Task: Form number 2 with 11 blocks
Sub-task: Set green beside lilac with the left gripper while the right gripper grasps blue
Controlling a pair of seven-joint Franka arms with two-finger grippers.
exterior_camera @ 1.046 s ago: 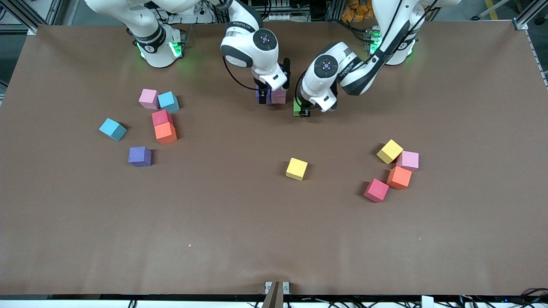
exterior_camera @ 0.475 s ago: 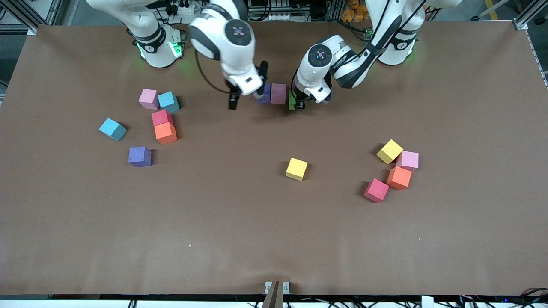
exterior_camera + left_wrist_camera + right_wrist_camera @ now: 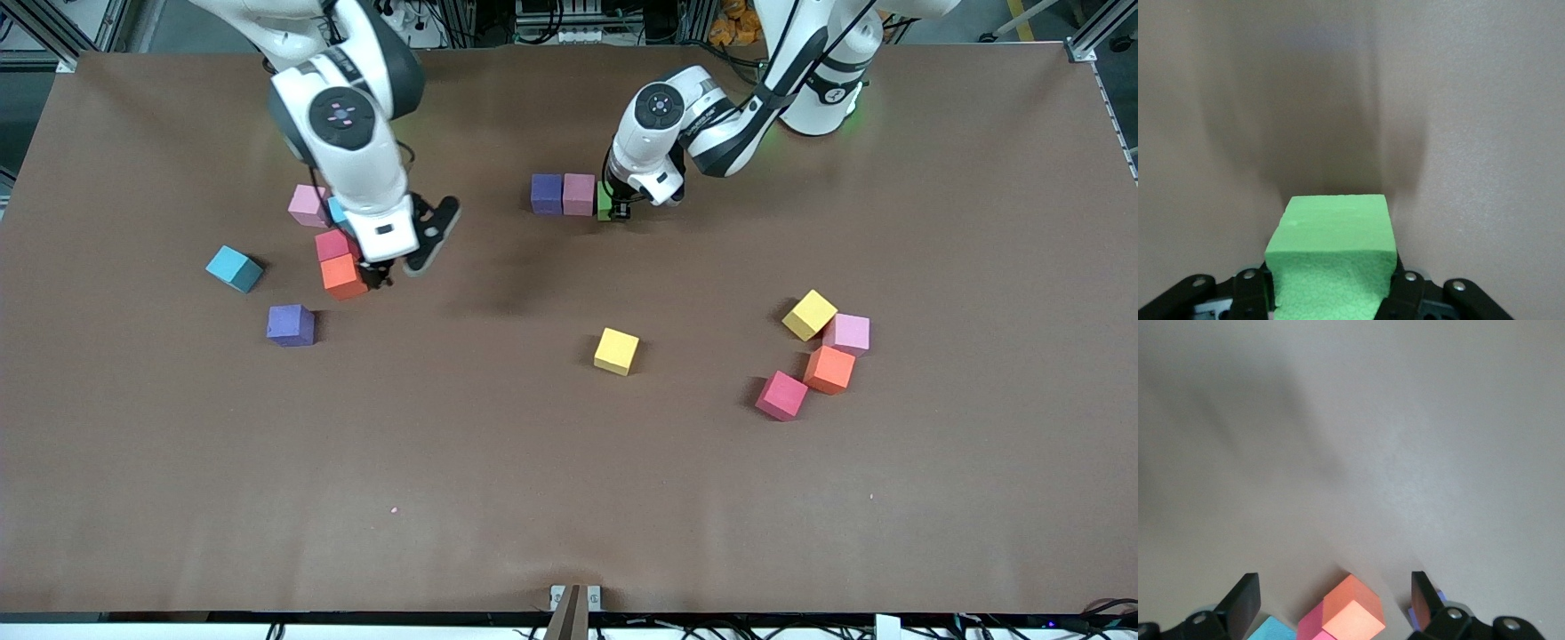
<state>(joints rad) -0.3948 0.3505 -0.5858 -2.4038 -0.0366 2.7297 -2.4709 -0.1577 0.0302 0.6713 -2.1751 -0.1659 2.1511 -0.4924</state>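
Left tool (image 3: 621, 213): closed on the green block (image 3: 1331, 257), low at the table (image 3: 569, 498), just beside the pink block (image 3: 579, 194) and purple block (image 3: 546, 194) in a row.
Right tool (image 3: 1335, 600): spread wide, holding nothing, over the orange block (image 3: 343, 276) and red block (image 3: 334, 243).
Left arm: bent, wrist pointing down.
Right arm: reaching toward its end of the table.

Place: robotics lab | Signs: two white Franka arms (image 3: 356, 151) bolted along the 12 o'clock edge of a brown-covered table (image 3: 569, 498) | aluminium framing (image 3: 53, 27) at the 10 and 2 o'clock corners | cable bundles (image 3: 569, 27) at 12 o'clock
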